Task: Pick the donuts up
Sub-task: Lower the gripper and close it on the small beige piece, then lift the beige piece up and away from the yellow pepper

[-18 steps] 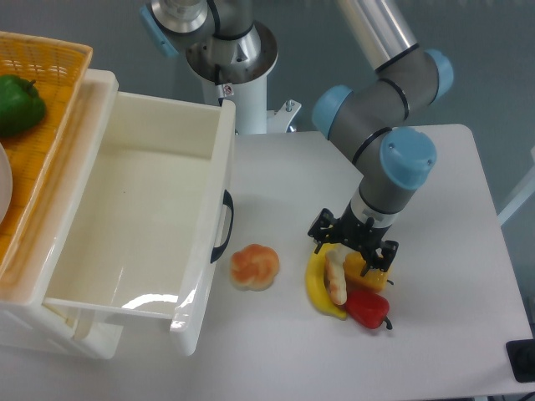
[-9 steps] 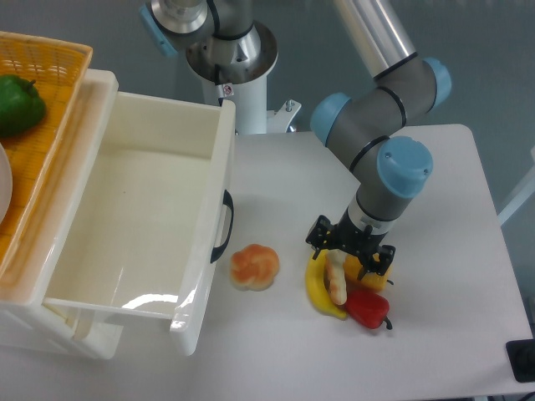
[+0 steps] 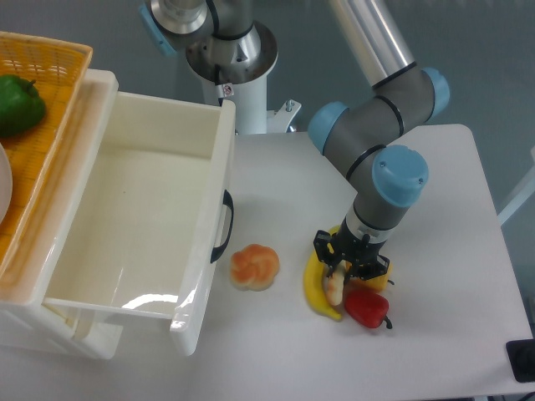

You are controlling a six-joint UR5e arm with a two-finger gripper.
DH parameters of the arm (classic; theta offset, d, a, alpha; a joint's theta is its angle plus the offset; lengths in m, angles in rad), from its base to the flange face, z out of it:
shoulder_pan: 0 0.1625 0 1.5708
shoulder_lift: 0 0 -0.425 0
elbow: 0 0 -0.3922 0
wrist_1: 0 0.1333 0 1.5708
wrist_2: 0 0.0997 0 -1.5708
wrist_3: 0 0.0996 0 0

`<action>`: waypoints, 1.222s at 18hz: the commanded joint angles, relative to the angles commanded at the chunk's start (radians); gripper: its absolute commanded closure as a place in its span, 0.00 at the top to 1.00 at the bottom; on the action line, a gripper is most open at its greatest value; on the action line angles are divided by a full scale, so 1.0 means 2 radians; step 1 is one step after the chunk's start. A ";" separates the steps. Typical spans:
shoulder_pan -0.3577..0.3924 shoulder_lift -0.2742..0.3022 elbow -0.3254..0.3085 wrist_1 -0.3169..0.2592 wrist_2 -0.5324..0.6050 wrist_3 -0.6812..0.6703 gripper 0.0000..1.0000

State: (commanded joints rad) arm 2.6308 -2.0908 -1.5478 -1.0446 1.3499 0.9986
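On the surface (image 3: 435, 334) the donut (image 3: 335, 286) lies against the banana's (image 3: 314, 288) right side, directly under the hand (image 3: 349, 261). A pepper (image 3: 367, 307) sits just right of the donut, with a block (image 3: 374, 276) behind it. The bun (image 3: 254, 266) lies left of the banana, near the drawer (image 3: 134, 225). A basket (image 3: 50, 100) stands at far left, a pepper (image 3: 18, 104) in it.

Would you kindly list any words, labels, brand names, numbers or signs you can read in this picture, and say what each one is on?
None can be read.
A small red-and-white sticker sits on the robot's white base column; its print is too small to read.
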 joint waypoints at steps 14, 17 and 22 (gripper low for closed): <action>0.010 -0.005 0.081 -0.008 0.016 0.136 0.00; 0.024 -0.009 0.085 -0.014 0.017 0.192 0.00; 0.038 -0.014 0.126 -0.069 0.050 0.240 0.00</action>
State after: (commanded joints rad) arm 2.7059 -2.1184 -1.2964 -1.1825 1.4492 1.4787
